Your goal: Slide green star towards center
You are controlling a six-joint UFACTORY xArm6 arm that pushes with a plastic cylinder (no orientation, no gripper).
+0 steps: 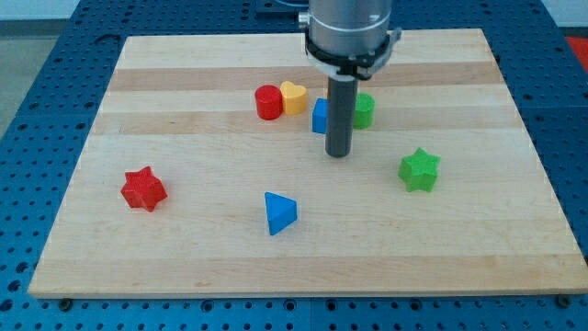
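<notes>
Bright, even light is falling from above. Blocks are casting small soft shadows. Everything is staying sharp, without glare.

Green star (420, 170): bright green, plain. Red star (143, 188): red, plain. Blue triangular block (279, 212): mid blue, plain. Red cylinder (268, 102): red. Yellow heart-shaped block (293, 97): yellow-orange. Blue block (320, 116), shape unclear behind the rod: blue. Green block (365, 110), shape unclear: green. Rod (339, 115): dark grey, ending at my tip (338, 154). Arm housing (351, 28) above it: silver-grey with a black band. Board (184, 248): pale wood, lengthwise strips in lighter and darker tan. Surrounding table (55, 55): blue, with a regular grid of small holes.
</notes>
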